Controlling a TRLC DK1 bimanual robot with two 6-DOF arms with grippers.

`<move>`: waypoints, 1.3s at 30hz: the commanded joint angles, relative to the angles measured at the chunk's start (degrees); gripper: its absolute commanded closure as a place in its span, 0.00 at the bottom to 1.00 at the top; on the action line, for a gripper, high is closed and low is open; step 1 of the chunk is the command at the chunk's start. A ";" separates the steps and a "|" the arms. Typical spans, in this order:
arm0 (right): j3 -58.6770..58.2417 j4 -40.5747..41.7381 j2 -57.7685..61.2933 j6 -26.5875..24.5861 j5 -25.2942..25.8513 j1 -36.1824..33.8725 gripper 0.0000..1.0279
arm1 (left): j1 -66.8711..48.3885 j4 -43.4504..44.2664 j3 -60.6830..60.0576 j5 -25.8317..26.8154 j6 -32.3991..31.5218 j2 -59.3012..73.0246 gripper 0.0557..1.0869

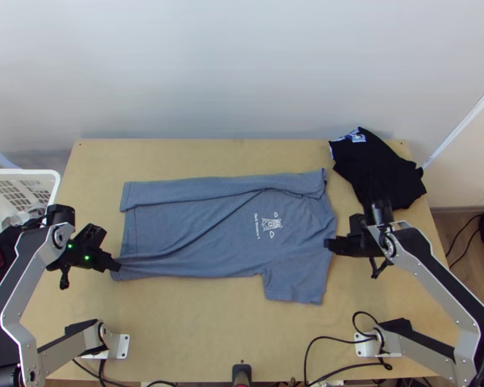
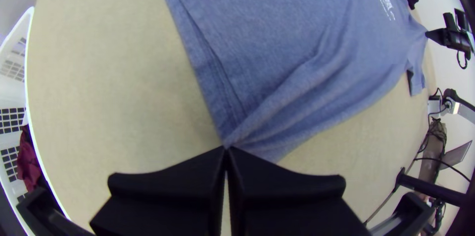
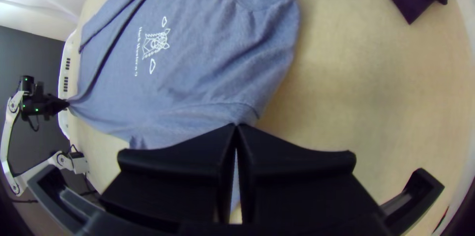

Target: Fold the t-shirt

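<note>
In the top view the blue-grey t-shirt [image 1: 197,226] lies spread sideways, hem left and collar right, its far side folded over in a long strip. My left gripper [image 1: 116,265] is shut on the near hem corner, with creases fanning out from it. My right gripper [image 1: 329,244] is shut on the shirt near the shoulder at its right edge. The left wrist view has the left gripper [image 2: 226,151] pinching the t-shirt [image 2: 277,38]. In the right wrist view the right gripper [image 3: 236,128] pinches the t-shirt [image 3: 198,68] beside the sleeve seam.
A black garment [image 1: 377,169] lies bunched at the table's far right corner. Beyond the table's left edge stands a white basket [image 1: 47,175] with dark and maroon cloth inside. Cables [image 1: 332,338] run along the near edge of the table [image 1: 197,335].
</note>
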 commanded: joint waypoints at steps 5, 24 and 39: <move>-0.51 -0.68 -0.48 -2.28 0.71 -2.17 0.97 | 1.65 0.33 -1.33 0.33 0.91 0.09 0.96; 17.95 -3.23 5.49 -1.14 0.71 1.26 0.97 | -2.30 0.42 18.80 2.36 -9.91 5.81 0.96; 37.72 -2.00 26.06 -1.67 3.08 0.90 0.97 | -5.82 4.73 35.67 2.00 -17.46 24.44 0.96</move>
